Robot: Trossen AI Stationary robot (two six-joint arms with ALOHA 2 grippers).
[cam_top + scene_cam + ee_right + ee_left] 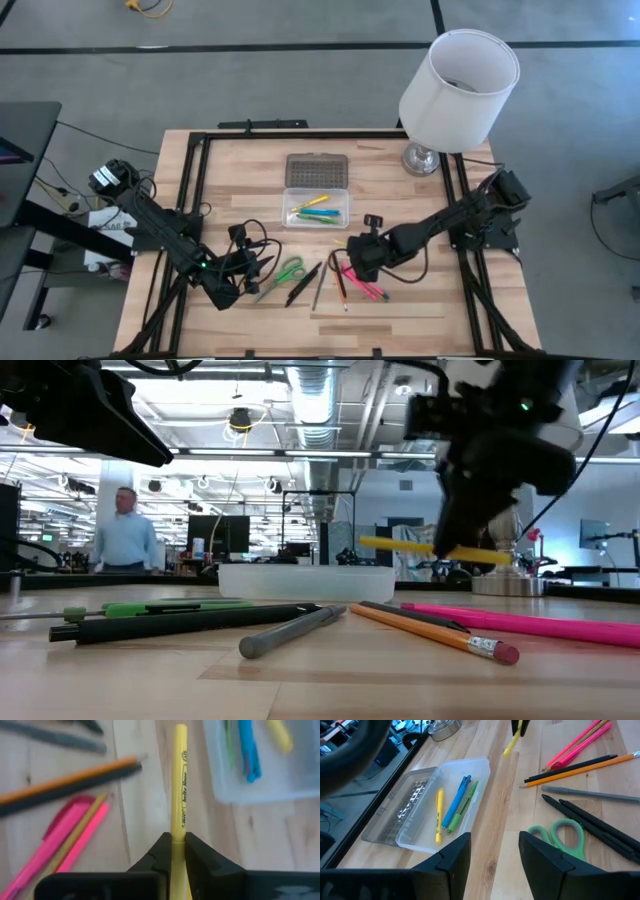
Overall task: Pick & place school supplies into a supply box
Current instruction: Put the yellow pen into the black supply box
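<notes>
The supply box, a clear tray with its grey ribbed lid laid open behind it, sits mid-table and holds a yellow highlighter, a blue pen and a green pen. My right gripper hangs just right of the box's near corner, shut on a yellow highlighter. Green scissors, black pens, a grey pen, an orange pencil and pink highlighters lie flat on the table. My left gripper waits open, left of the scissors. My right gripper pinches the yellow highlighter's barrel between its two fingers, near its middle, so the barrel sticks out on both sides of the fingertips. The fingers slant down from above and lie across it. The highlighter hangs about level, clear of the table.
A white lamp stands at the far right corner. Black frame rails run along the table's sides. A person shows in the room beyond the table in the low view.
</notes>
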